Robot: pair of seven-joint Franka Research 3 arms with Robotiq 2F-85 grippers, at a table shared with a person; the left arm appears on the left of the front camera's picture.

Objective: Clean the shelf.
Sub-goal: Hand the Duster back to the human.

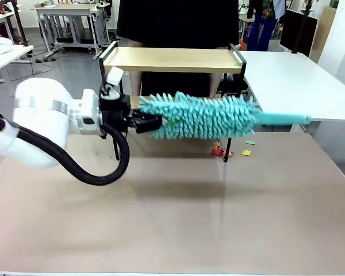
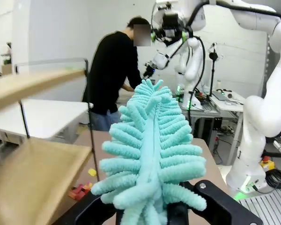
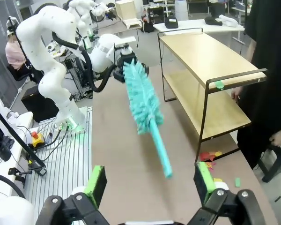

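The left gripper (image 1: 139, 122) is clamped on the fluffy end of a long turquoise microfibre duster with a smooth plastic handle (image 1: 204, 117), holding it level above the brown table (image 1: 178, 224) with the handle pointing toward three o'clock in the front view. The right gripper (image 3: 150, 182) stands with its green-padded jaws wide apart and nothing between them, hanging above the table and looking down on the handle's free end.

The small two-tier shelf of light wooden boards in a thin black metal frame (image 1: 172, 59) sits at twelve o'clock from the duster, at the table's far edge, with a person in black (image 1: 178, 23) just behind it.

The duster looks light and soft, so its fronds will likely squash and slip in a grip; the stiff handle seems the surer place to hold. The shelf probably weighs little and could slide if pushed hard.

Small coloured scraps (image 1: 246, 152) lie by the shelf's leg at about four o'clock; what they are is hard to tell. Open room lies over the near table; the frame's posts and the gap between boards are tight
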